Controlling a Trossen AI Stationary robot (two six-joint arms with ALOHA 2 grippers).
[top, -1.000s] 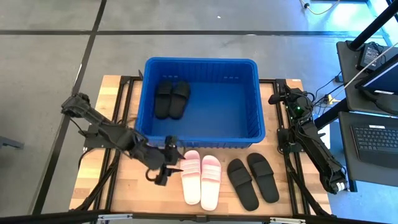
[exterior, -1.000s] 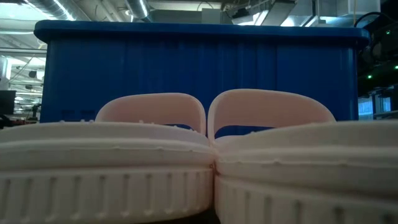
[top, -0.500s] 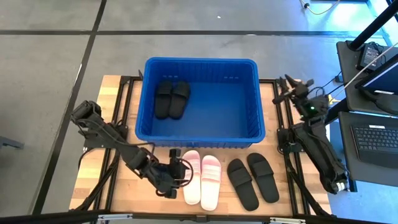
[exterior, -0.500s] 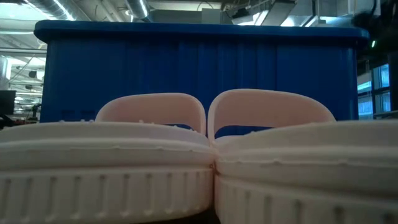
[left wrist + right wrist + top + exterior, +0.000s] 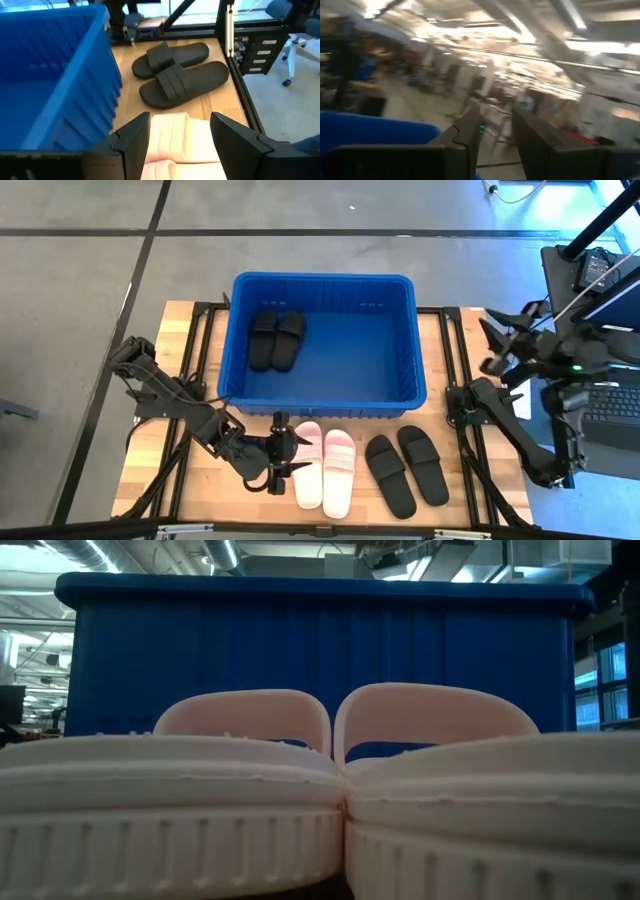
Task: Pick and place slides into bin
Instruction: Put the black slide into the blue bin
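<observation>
Two pink slides (image 5: 324, 468) on wood table (image 5: 180, 320), grey floor around; left tool (image 5: 284, 453) wide, right tool (image 5: 497, 345) wide.

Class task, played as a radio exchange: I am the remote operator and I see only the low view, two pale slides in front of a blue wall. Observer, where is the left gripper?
Observer: The left gripper is open beside the pale slides, its fingers facing the near one.
Operator: Is anything in the bin?
Observer: Yes, one black pair lies in the far left corner of the bin.
Operator: Any other slides on the table?
Observer: Another black pair lies to the right of the pale ones.
Operator: And the right arm?
Observer: The right gripper is raised off the table's right edge, open.
</observation>
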